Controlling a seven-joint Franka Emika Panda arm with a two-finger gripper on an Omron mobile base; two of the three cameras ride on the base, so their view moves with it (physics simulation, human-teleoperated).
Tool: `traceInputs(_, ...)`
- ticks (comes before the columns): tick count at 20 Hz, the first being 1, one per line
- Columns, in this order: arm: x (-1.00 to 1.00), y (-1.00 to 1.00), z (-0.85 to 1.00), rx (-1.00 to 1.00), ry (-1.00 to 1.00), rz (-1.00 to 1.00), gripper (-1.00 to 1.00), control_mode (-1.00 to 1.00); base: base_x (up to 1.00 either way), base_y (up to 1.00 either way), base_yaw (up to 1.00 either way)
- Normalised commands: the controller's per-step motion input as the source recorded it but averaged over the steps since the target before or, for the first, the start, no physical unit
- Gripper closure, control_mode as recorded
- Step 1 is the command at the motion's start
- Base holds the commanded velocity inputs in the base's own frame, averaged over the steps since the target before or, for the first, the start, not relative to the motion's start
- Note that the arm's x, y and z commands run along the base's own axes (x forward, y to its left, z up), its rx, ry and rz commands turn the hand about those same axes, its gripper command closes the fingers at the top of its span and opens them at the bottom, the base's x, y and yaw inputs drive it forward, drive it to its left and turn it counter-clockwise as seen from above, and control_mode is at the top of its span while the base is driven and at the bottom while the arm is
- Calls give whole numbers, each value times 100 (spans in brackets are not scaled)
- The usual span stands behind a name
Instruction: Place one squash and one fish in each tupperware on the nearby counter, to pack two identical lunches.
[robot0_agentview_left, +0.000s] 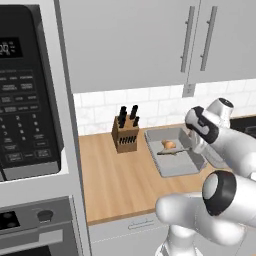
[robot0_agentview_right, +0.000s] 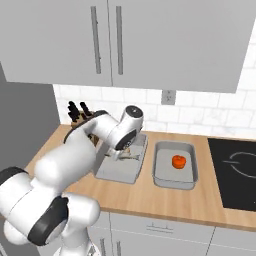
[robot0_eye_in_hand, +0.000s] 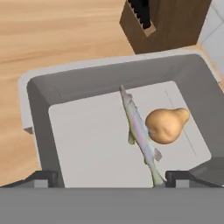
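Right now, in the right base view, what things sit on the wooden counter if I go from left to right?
Knife block → tupperware with the fish → tupperware with the orange squash → black cooktop.

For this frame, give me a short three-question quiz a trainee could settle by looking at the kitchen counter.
1. True or false: the tub next to the knife block holds both a fish and a tan squash.
2. What lies in the other tub, the one nearer the cooktop? A) a fish alone B) an orange squash alone C) a fish and a squash
3. Fill in: in the hand view the gripper hangs over the tub with its jaws ____.

Key: 1 true; 2 B; 3 open, gripping nothing, the fish lying loose on the tub floor.
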Motion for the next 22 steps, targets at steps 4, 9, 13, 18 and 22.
traceInputs(4,-51,62,13,-2,-25,-21,-100,-100,0,0,0)
traceInputs(9,-24,55,14,0,-23,-55,-100,-100,0,0,0)
traceInputs(13,-34,54,11,6,-25,-74,-100,-100,0,0,0)
traceInputs(18,-45,29,29,23,-16,-60,-100,-100,0,0,0)
traceInputs(22,-51,-6,29,39,-2,-19,-100,-100,0,0,0)
